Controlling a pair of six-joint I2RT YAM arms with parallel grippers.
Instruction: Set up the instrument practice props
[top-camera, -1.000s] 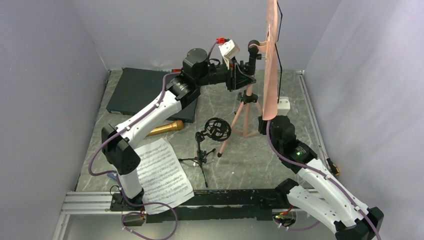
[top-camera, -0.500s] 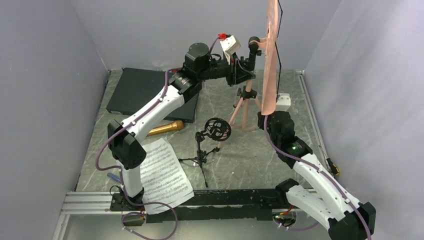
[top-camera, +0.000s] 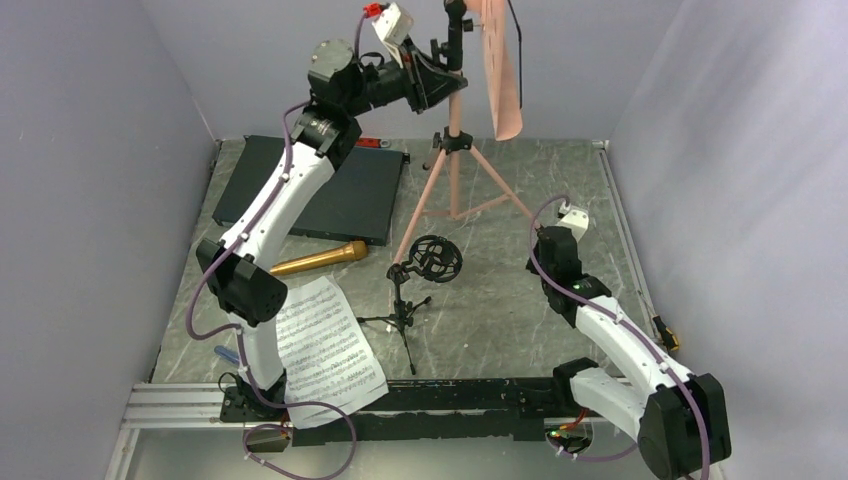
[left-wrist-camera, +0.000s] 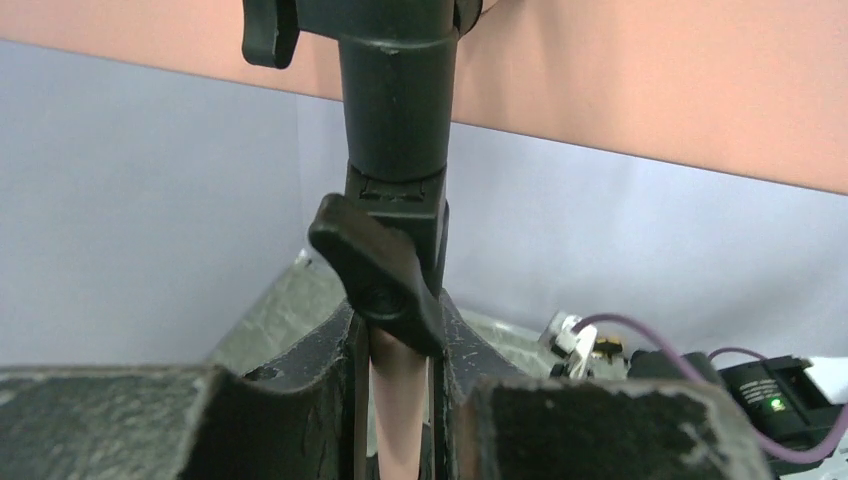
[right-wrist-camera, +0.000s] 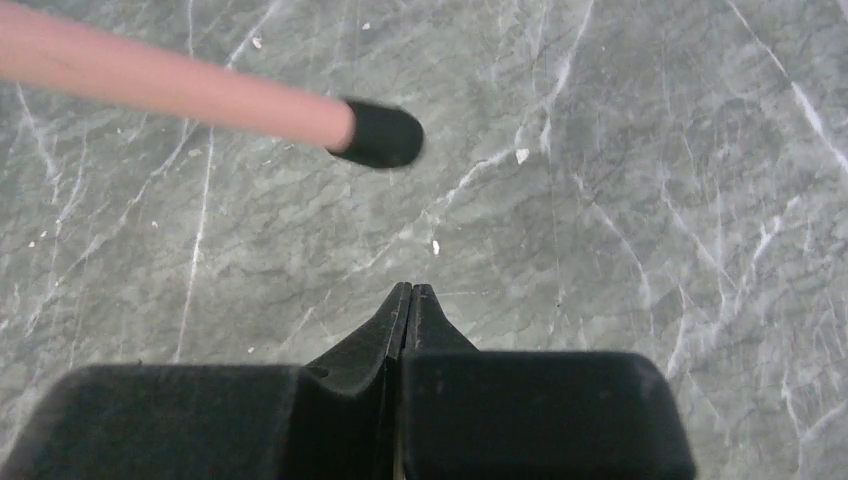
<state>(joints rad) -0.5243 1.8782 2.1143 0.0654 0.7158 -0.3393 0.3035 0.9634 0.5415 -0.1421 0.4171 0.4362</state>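
The pink-copper music stand is upright at the back middle, with its tripod legs spread and its desk high up. My left gripper is shut on its pole just under the black clamp knob, and the pole shows between my fingers in the left wrist view. My right gripper is shut and empty, low over the table beside a black-tipped tripod foot. The gold microphone lies left of centre. The black mic stand with its ring mount stands in the middle. White sheet music lies at the front left.
A flat black box lies at the back left. Grey walls close in on the left, back and right. A metal rail runs along the near edge. One tripod leg reaches down next to the mic stand's ring.
My left gripper has risen and moved left with the music stand, which now hangs upright farther back. My right arm has dropped away from the stand's desk, down to the table.
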